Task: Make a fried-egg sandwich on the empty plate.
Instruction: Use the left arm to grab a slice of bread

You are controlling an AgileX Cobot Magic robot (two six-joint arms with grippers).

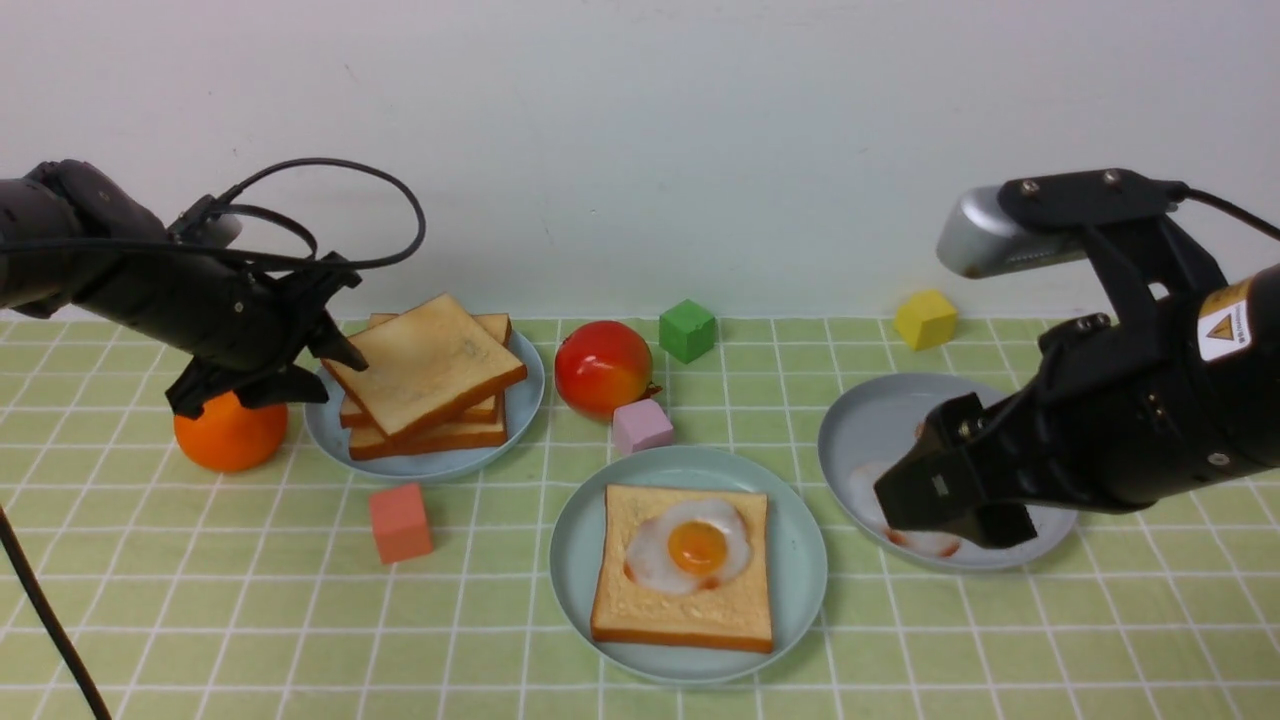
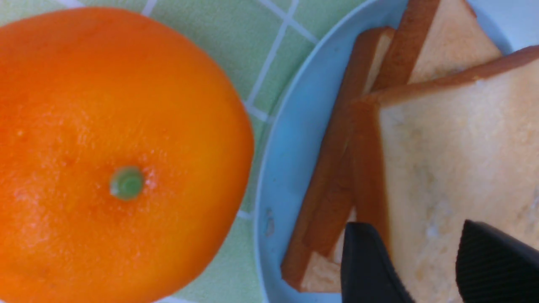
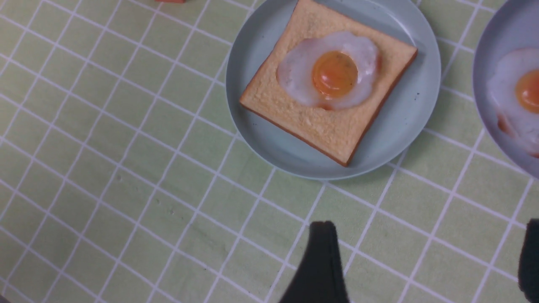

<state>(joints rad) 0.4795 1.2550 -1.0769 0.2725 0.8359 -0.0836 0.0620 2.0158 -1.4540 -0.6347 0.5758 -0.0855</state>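
The pale teal plate (image 1: 800, 600) at front centre holds one toast slice (image 1: 690, 615) with a fried egg (image 1: 690, 548) on top; both also show in the right wrist view, toast (image 3: 320, 126) and egg (image 3: 332, 73). At back left, a stack of toast lies on a light-blue plate (image 1: 520, 420). The top slice (image 1: 430, 365) is tilted, its left corner raised. My left gripper (image 1: 325, 378) is partly open at that corner; in the left wrist view (image 2: 414, 252) one finger sits at the crust and the other on the slice's face (image 2: 454, 147). My right gripper (image 1: 945, 510) is open and empty above the cloth in front of the plates.
An orange (image 1: 230, 432) sits just left of the toast plate, under my left gripper. A red fruit (image 1: 602, 367), green cube (image 1: 687, 330), pink cube (image 1: 642, 425), yellow cube (image 1: 925, 318) and coral cube (image 1: 400, 522) lie around. Another egg (image 3: 518, 97) lies on the right plate.
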